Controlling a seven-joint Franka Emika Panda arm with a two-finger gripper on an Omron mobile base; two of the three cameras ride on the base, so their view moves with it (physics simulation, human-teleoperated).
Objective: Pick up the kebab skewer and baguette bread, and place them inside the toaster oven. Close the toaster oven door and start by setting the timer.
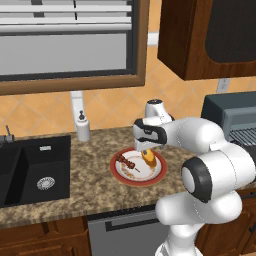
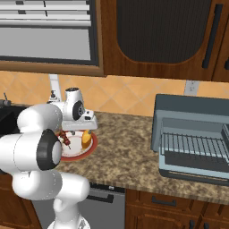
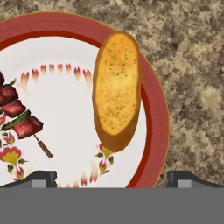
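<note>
glossy white arm (image 1: 210,165), dark joints

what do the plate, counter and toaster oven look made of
Plate: looks like glazed ceramic, glossy white with a red rim and painted floral marks. Counter: likely polished granite, going by its speckled brown and tan pattern. Toaster oven: seems painted or brushed metal, a matte blue-grey shell with a wire rack inside.

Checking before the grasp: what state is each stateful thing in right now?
gripper: fingers open, above the plate, holding nothing.
baguette bread: lying on the plate, not grasped.
kebab skewer: lying on the plate, untouched.
toaster oven door: folded down, open.
toaster oven: rack bare, nothing inside.
</note>
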